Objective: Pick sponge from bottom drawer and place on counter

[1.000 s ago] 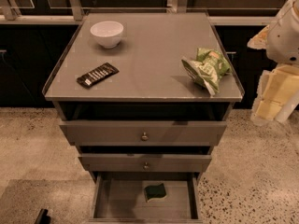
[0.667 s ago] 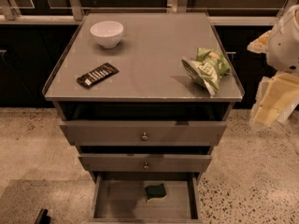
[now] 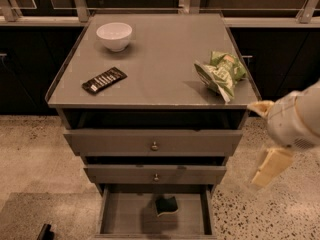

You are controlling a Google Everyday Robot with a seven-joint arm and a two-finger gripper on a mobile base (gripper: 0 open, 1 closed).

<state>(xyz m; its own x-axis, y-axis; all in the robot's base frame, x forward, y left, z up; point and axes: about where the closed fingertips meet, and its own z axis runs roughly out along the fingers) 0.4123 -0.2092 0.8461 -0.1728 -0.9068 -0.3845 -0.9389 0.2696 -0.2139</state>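
The sponge [image 3: 166,204], dark green over yellow foam, lies on the floor of the open bottom drawer [image 3: 120,216], near its middle and toward the back. The counter [image 3: 160,59] is the glossy grey-brown cabinet top above the three drawers. My gripper [image 3: 264,136] hangs in the air at the right of the cabinet, level with the upper drawers and well above and right of the sponge. Its two cream fingers [image 3: 270,166] stand apart, open, with nothing between them.
On the counter sit a white bowl [image 3: 114,35] at back left, a black candy-bar wrapper [image 3: 104,80] at front left and a light green snack bag [image 3: 220,73] at right. The two upper drawers [image 3: 154,143] are shut. Speckled floor surrounds the cabinet.
My gripper has come down and a little to the left, from beside the counter's right edge to drawer height. The sponge and the counter items have not moved.
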